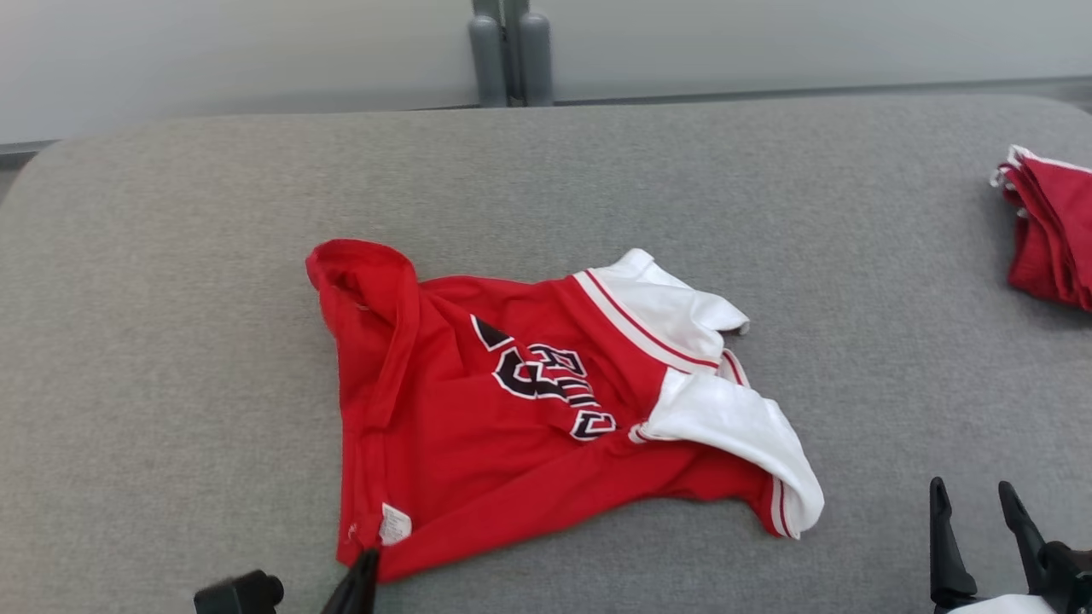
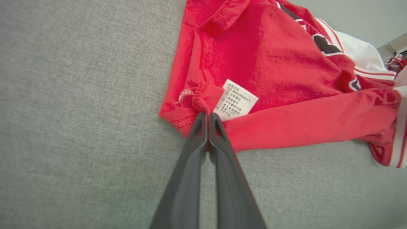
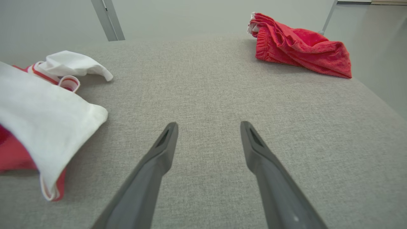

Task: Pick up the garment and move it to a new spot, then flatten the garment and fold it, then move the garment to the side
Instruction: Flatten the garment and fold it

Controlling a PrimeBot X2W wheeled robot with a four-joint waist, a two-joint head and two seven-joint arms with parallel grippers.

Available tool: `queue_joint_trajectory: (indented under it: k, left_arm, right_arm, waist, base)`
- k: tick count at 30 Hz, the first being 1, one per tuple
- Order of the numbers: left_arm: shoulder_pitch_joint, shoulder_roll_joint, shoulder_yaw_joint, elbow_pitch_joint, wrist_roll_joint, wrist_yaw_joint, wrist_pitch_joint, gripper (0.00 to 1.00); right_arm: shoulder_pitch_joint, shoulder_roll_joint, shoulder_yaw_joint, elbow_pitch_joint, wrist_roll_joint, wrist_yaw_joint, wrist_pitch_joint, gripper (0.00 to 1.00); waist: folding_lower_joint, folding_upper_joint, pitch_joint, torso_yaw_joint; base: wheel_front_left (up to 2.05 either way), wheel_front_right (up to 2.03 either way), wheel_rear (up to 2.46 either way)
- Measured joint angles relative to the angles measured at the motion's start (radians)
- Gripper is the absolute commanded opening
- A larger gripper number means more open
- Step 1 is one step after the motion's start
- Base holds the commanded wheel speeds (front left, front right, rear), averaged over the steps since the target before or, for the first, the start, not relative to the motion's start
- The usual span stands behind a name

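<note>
You have the red jersey with white sleeves and black white-edged numerals (image 1: 478,426) lying rumpled, not flat, near the middle of the grey fabric surface (image 1: 171,341). Both sleeves are bunched at its right end, and a red edge is folded over along its left side. The white care label (image 1: 395,523) is exposed at the near-left corner.

Shows a red jersey (image 1: 478,426) with white sleeves lying rumpled mid-way across a grey pad (image 1: 171,341), black lettering up. Shows the left gripper (image 1: 368,556) pinching the jersey's near corner beside a white label (image 1: 395,523). Shows the right gripper (image 1: 972,486) spread at lower right, and a folded red cloth (image 1: 1054,230) far right.
</note>
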Motion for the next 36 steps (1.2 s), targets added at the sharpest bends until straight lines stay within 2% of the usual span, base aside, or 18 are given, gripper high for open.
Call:
queue_joint_trajectory:
  k: [2, 3, 4, 6, 7, 8, 9, 12, 15, 17, 21, 24, 29, 31, 36]
  left_arm:
    - [0.035, -0.030, -0.007, 0.011, -0.028, -0.030, -0.026, 0.02]
    - [0.047, -0.040, -0.017, 0.031, -0.025, -0.039, -0.038, 0.18]
    - [0.053, -0.049, -0.014, 0.046, -0.029, -0.045, -0.052, 0.29]
    - [0.059, -0.057, -0.020, 0.088, -0.026, -0.055, -0.073, 0.33]
    - [0.063, -0.060, -0.019, 0.107, -0.023, -0.058, -0.084, 0.38]
    - [0.067, -0.066, -0.011, 0.118, -0.033, -0.058, -0.094, 0.79]
    - [0.072, -0.069, -0.008, 0.130, -0.036, -0.062, -0.101, 1.00]
    - [0.086, -0.063, 0.001, 0.147, -0.050, -0.065, -0.096, 1.00]
    - [0.100, -0.021, 0.003, 0.127, -0.034, -0.012, -0.063, 1.00]
    - [0.099, 0.016, 0.010, 0.055, -0.007, 0.026, -0.054, 1.00]
    - [0.009, 0.031, -0.007, -0.118, 0.037, 0.078, 0.022, 1.00]
    - [-0.110, 0.007, -0.043, -0.162, 0.048, 0.093, 0.105, 1.00]
    - [-0.323, -0.060, -0.120, -0.066, 0.072, 0.092, 0.254, 1.00]
    - [-0.400, -0.079, -0.144, 0.017, 0.081, 0.086, 0.312, 1.00]
    - [-0.529, -0.129, -0.147, 0.227, 0.058, 0.063, 0.380, 1.00]
  right_arm:
    - [0.008, 0.001, 0.011, 0.005, -0.003, 0.000, 0.000, 1.00]
    - [0.011, 0.001, 0.015, 0.007, -0.004, 0.000, 0.000, 1.00]
    - [0.012, 0.001, 0.013, 0.009, -0.006, 0.000, 0.000, 1.00]
    - [0.014, 0.001, 0.012, 0.012, -0.008, 0.000, 0.000, 1.00]
    - [0.015, 0.001, 0.010, 0.012, -0.009, 0.000, 0.000, 1.00]
    - [0.017, 0.001, 0.007, 0.012, -0.010, 0.000, 0.000, 1.00]
    - [0.020, 0.001, 0.005, 0.012, -0.012, 0.000, 0.000, 1.00]
    - [0.029, 0.001, 0.007, 0.012, -0.018, 0.000, 0.000, 1.00]
    - [0.030, 0.001, 0.005, 0.009, -0.020, 0.000, 0.000, 1.00]
    - [0.029, 0.001, 0.006, 0.004, -0.020, 0.000, 0.000, 1.00]
    - [0.025, 0.001, 0.025, 0.000, -0.020, 0.000, 0.000, 1.00]
    - [0.002, 0.001, 0.033, 0.001, -0.020, 0.000, 0.000, 1.00]
    - [-0.033, 0.001, 0.054, 0.007, -0.008, 0.000, 0.000, 1.00]
    - [-0.043, 0.000, 0.063, 0.013, -0.004, 0.000, 0.000, 1.00]
    - [-0.073, 0.000, 0.072, 0.018, 0.002, 0.000, 0.000, 1.00]
  waist:
    - [0.0000, 0.0000, -0.021, 0.037]
    - [0.0000, 0.0000, -0.033, 0.056]
    - [0.0000, 0.0000, -0.042, 0.070]
    - [0.0000, 0.0000, -0.067, 0.098]
    - [0.0000, 0.0000, -0.080, 0.109]
    - [0.0000, 0.0000, -0.091, 0.117]
    - [0.0000, 0.0000, -0.102, 0.126]
    - [0.0000, 0.0000, -0.129, 0.143]
    - [0.0000, 0.0000, -0.146, 0.142]
    - [0.0000, 0.0000, -0.151, 0.130]
    - [0.0000, 0.0000, -0.152, 0.094]
    - [0.0000, 0.0000, -0.146, 0.056]
    - [0.0000, 0.0000, -0.120, -0.020]
    - [0.0000, 0.0000, -0.104, -0.053]
    - [0.0000, 0.0000, -0.058, -0.124]
  base:
    - [0.00, 0.00, 0.00]
    - [0.00, 0.00, 0.00]
    - [0.00, 0.00, 0.00]
    - [0.00, 0.00, 0.00]
    - [0.00, 0.00, 0.00]
    - [0.00, 0.00, 0.00]
    - [0.00, 0.00, 0.00]
    - [0.00, 0.00, 0.00]
    - [0.00, 0.00, 0.00]
    - [0.00, 0.00, 0.00]
    - [0.00, 0.00, 0.00]
    - [0.00, 0.00, 0.00]
    - [0.00, 0.00, 0.00]
    - [0.00, 0.00, 0.00]
    - [0.00, 0.00, 0.00]
